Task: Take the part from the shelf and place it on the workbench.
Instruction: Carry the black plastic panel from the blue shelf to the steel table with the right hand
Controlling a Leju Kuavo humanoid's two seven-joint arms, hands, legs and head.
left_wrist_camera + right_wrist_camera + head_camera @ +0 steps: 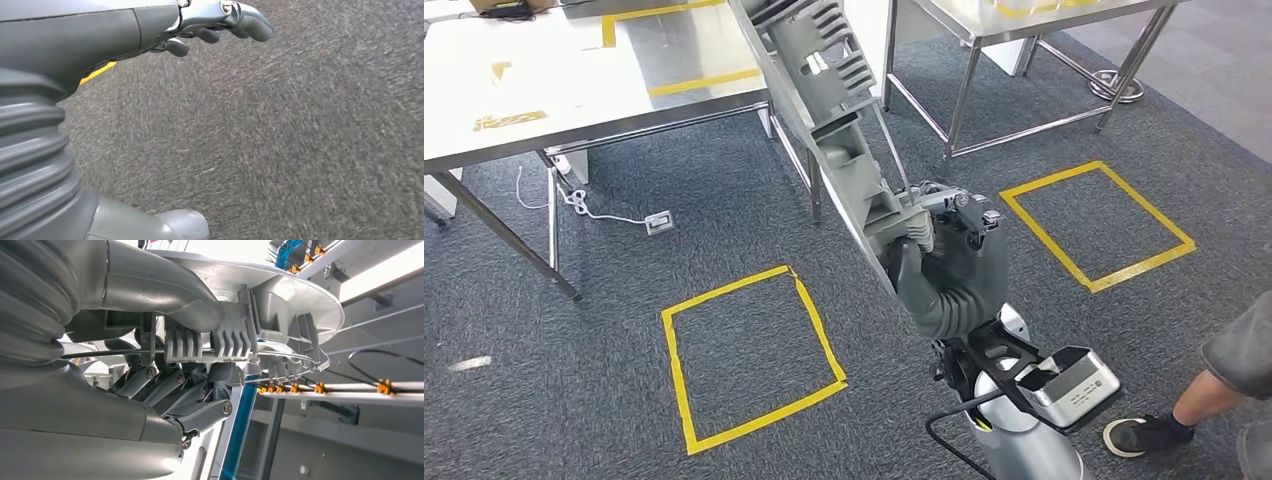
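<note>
My right hand (921, 237) grips the lower end of a long grey cast metal part (822, 75) with ribs and fins. The part rises slanted up and to the left in front of me. In the right wrist view the thumb (165, 290) lies over the part (285, 300) and the darker fingers (197, 412) wrap under it. A steel workbench (534, 95) marked with yellow tape stands at the upper left. My left hand (210, 30) hangs over grey carpet with nothing in it, its fingers apart from the thumb (182, 225).
A second steel table (1024, 25) stands at the upper right. Two yellow tape squares (754, 355) (1096, 225) mark the carpet. A white cable and socket (658, 222) lie under the workbench. A person's leg and shoe (1146, 432) are at the lower right.
</note>
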